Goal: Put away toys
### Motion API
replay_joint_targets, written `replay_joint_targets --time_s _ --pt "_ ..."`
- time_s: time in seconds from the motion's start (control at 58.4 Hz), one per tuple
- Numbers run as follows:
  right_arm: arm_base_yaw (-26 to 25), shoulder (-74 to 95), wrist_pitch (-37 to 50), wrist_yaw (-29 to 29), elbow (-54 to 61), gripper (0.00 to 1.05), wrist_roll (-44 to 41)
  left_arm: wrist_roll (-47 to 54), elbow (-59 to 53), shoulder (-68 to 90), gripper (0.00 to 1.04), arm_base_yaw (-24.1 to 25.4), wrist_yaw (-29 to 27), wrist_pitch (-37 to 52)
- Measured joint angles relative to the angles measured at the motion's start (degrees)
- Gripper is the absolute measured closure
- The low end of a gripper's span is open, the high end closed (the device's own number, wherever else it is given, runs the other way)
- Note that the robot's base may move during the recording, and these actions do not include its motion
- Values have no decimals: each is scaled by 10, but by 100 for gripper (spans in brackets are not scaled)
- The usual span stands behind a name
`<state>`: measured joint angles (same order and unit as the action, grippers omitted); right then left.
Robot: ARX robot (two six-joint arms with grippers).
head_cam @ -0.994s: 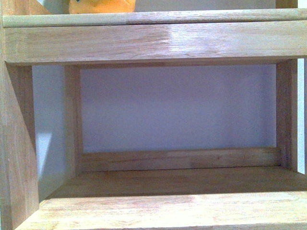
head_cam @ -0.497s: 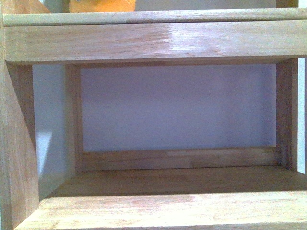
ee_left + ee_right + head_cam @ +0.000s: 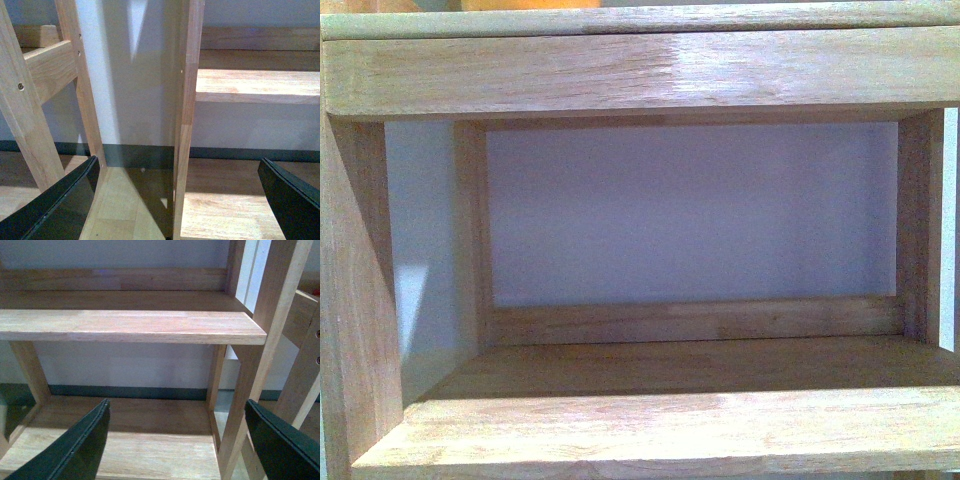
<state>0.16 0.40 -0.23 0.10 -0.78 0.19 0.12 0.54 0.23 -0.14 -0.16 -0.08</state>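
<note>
Only a thin orange sliver of the toy [image 3: 530,4] shows, at the very top edge of the front view, on the upper board of the wooden shelf [image 3: 640,75]. Neither gripper appears in the front view. In the left wrist view my left gripper [image 3: 177,200] is open, its dark fingers [image 3: 60,205] spread either side of the shelf's upright post [image 3: 187,100], holding nothing. In the right wrist view my right gripper [image 3: 177,440] is open and empty, facing the lower shelf boards [image 3: 130,325], with black fingers [image 3: 75,445] wide apart.
The shelf compartment [image 3: 690,215] in front has a pale back wall and wooden side posts [image 3: 360,300]. A slanted wooden frame [image 3: 30,110] stands beside the shelf on the left. Another wooden upright [image 3: 305,355] stands to the right. A dark skirting strip [image 3: 225,152] runs along the wall.
In the front view the shelf has slid upward in the picture. The orange toy, earlier a clear patch at the top, is now only a sliver.
</note>
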Motion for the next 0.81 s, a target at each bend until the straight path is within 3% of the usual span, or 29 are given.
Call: replay_joint_targets --time_s 0.805 --pt "0 0 0 0 0 6 0 0 0 0 6 0 0 0"
